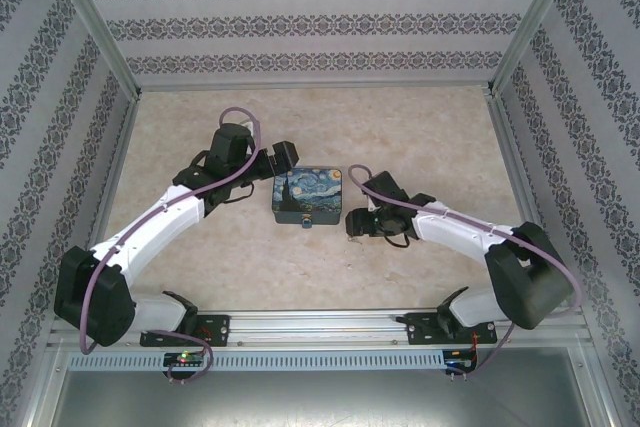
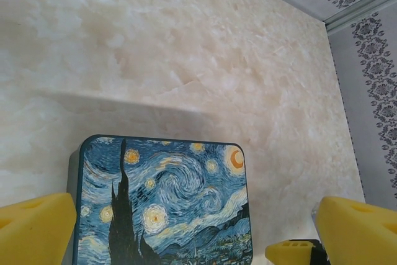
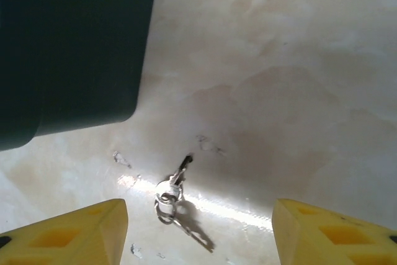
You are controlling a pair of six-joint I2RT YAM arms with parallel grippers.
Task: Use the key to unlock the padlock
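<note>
The starry-night tin [image 1: 308,197] stands mid-table. A tiny blue padlock [image 1: 307,222] hangs at its near wall. In the right wrist view the small silvery key [image 3: 181,170] lies flat on the table on a little ring [image 3: 165,193], just beyond my right gripper [image 3: 198,237]. That gripper is open, its yellow fingers [image 3: 68,234] wide apart on either side of the key and holding nothing. My right gripper [image 1: 352,225] sits low beside the tin's right front corner. My left gripper [image 1: 284,162] hovers open at the tin's far left corner, with the painted lid [image 2: 164,206] between its yellow fingertips [image 2: 34,231].
The tin's dark side wall [image 3: 68,48] rises close at the upper left of the right wrist view. Patterned enclosure walls [image 1: 300,22] and metal posts ring the marble-look table [image 1: 420,137]. Open tabletop lies behind the tin and to the right.
</note>
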